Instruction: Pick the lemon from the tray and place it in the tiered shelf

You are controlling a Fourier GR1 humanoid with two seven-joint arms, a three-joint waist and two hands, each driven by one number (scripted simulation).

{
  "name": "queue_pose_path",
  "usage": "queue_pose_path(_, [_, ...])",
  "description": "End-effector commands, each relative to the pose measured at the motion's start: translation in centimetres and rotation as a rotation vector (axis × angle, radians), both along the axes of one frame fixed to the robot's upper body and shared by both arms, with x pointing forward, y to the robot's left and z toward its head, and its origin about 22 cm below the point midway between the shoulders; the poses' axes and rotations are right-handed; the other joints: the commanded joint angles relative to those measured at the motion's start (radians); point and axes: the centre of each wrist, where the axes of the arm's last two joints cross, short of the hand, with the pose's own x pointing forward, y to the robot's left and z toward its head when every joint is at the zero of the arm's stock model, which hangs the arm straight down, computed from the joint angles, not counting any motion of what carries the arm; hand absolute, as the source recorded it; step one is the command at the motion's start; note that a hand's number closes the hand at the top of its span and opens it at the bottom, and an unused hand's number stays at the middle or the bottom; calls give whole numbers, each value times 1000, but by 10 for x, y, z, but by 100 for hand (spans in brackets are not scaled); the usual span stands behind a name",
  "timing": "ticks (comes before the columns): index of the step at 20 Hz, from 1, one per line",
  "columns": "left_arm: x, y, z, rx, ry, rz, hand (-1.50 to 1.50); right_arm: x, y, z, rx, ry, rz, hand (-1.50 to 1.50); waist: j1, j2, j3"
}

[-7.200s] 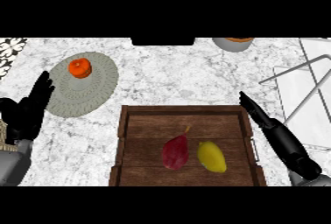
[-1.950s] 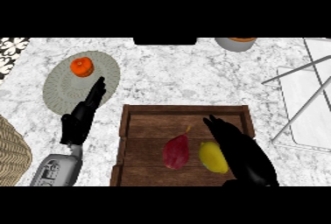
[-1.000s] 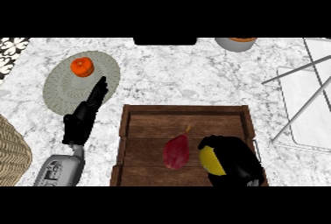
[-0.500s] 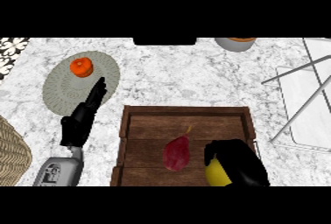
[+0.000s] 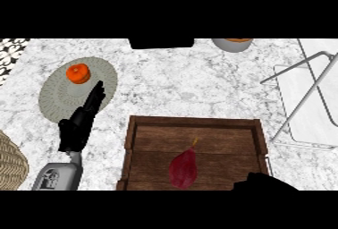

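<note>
The wooden tray [image 5: 198, 127] lies at the lower middle of the head view and holds only a dark red pear. No lemon shows on it. My right hand [image 5: 264, 183] is a dark shape at the tray's lower right corner, mostly cut off by the view's edge; it was curled round the lemon, which is now hidden. My left hand [image 5: 80, 123] rests open left of the tray, fingers straight and pointing up over the plate's edge. The white tiered shelf [image 5: 307, 103] with grey metal bars stands at the right.
A grey round plate [image 5: 56, 98] with an orange fruit [image 5: 78, 74] sits at the upper left. A bowl [image 5: 232, 44] and a black object [image 5: 162, 43] are at the far edge. A wicker basket [image 5: 10, 165] pokes in at the lower left.
My right hand closed over the lemon on the tray's right side and has drawn back toward the lower edge with it. The lemon no longer shows. The left hand stays put.
</note>
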Motion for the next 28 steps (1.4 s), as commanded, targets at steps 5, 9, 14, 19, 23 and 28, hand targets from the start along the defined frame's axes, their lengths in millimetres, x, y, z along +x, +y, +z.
queue_pose_path(5, [-6,7,-4,-5,2,38,0,-8,-55,23,292,136,215,150,-52,4,2])
queue_pose_path(9, [-10,12,-6,-16,6,58,0,1,-94,36,409,123,205,150,-62,6,0])
queue_pose_path(14, [-10,19,-5,3,-5,71,0,17,-147,70,497,-23,130,150,-64,5,-3])
queue_pose_path(19, [-12,16,-2,-4,-8,62,0,23,-202,104,600,-108,38,150,-55,1,-5])
queue_pose_path(23, [-17,10,-7,-1,-7,43,0,23,-244,139,691,-193,-38,150,-34,3,-7])
queue_pose_path(28, [-9,4,-1,-10,-22,34,0,18,-281,183,772,-243,-65,150,-22,7,-8])
